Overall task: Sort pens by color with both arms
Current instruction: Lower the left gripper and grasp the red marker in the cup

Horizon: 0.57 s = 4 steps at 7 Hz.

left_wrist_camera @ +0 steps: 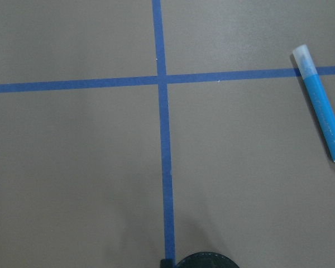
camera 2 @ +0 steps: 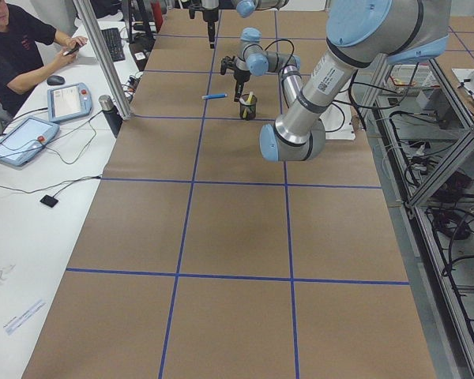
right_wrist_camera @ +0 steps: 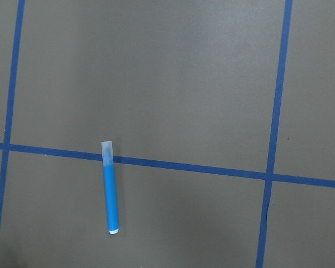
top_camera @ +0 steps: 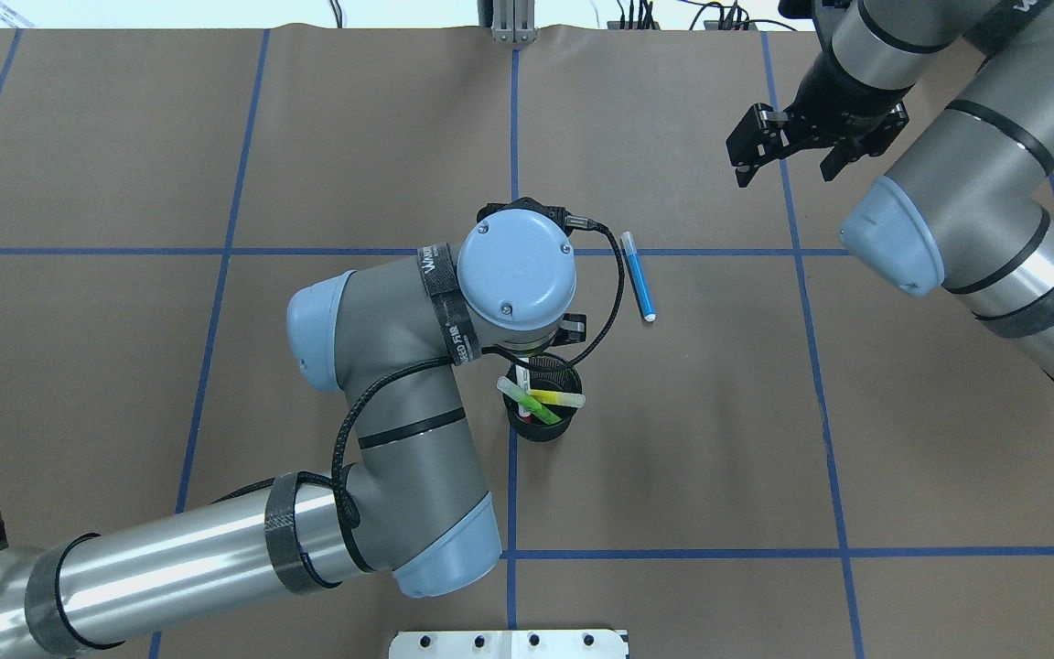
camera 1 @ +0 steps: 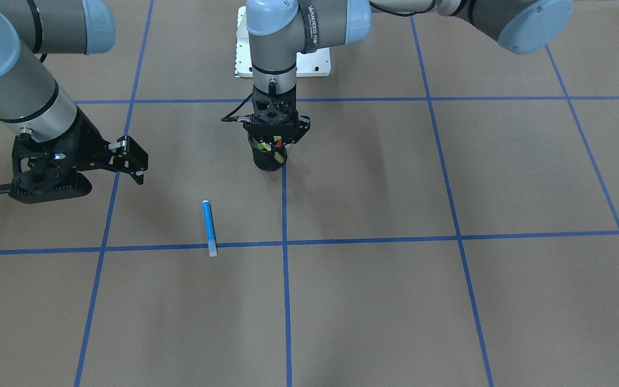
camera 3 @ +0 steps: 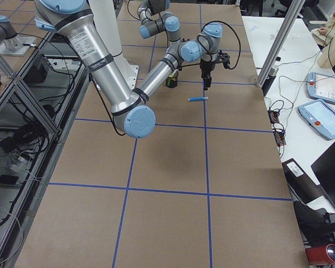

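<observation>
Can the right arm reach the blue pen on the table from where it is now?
Probably yes. The blue pen lies alone on the open table, and the right end effector hangs open off to its side with nothing between them.

Left gripper (camera 1: 275, 143) — fingers hidden overhead beneath its own wrist (top_camera: 516, 279).

Blue pen (top_camera: 638, 276) lies near mesh cup (top_camera: 541, 432).
</observation>
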Tool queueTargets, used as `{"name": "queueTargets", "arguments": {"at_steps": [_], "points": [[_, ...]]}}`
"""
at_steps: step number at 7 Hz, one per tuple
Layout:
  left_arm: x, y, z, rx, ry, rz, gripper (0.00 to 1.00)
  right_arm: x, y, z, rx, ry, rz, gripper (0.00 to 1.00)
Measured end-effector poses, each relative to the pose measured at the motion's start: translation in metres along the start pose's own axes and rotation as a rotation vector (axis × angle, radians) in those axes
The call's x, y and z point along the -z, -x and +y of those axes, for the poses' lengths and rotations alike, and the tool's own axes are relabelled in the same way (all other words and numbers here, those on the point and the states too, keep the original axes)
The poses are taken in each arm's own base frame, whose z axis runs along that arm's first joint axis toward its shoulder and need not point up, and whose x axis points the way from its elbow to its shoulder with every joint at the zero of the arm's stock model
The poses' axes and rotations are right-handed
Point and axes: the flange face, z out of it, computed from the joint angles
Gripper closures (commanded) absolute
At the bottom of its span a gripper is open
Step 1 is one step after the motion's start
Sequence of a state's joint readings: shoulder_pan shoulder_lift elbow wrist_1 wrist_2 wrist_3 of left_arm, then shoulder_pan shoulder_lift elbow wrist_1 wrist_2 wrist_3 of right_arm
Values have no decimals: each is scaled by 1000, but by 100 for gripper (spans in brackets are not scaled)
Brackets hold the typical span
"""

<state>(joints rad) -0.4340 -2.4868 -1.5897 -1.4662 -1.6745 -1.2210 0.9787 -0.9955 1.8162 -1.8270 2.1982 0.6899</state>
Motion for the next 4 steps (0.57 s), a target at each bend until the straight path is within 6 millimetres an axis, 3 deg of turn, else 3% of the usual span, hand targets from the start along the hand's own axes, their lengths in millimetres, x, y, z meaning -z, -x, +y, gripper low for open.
{"name": "queueTargets", "arguments": {"at_steps": [4], "points": [[36, -3, 4, -4, -4, 39, 98, 0, 0, 0, 0, -1, 1, 1]]}}
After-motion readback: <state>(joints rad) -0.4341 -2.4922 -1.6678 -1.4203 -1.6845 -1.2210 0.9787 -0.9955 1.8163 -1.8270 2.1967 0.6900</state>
